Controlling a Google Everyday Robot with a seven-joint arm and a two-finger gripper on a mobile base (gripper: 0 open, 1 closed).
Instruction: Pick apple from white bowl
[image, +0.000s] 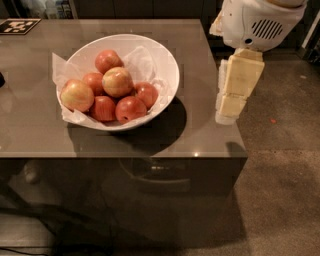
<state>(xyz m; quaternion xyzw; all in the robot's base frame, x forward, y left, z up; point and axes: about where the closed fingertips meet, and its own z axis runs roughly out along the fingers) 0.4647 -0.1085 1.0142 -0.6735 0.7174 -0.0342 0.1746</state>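
The white bowl (171, 64) stands on the brown table, left of centre, lined with crinkled white paper. It holds several apples. The apple (117, 81), pale yellow-green with a pinkish blush, lies on top of the pile in the middle. Another pale apple (76, 95) lies at the bowl's left side, and deep red apples (130, 109) lie around them. My gripper (226, 116) hangs pointing down over the table's right edge, to the right of the bowl and apart from it, under the white arm housing (260, 22). It holds nothing that I can see.
The table (200, 135) has a glossy top and its right edge runs just under the gripper. A black-and-white marker tag (19, 26) lies at the far left corner. Brown carpet floor (280, 165) lies to the right.
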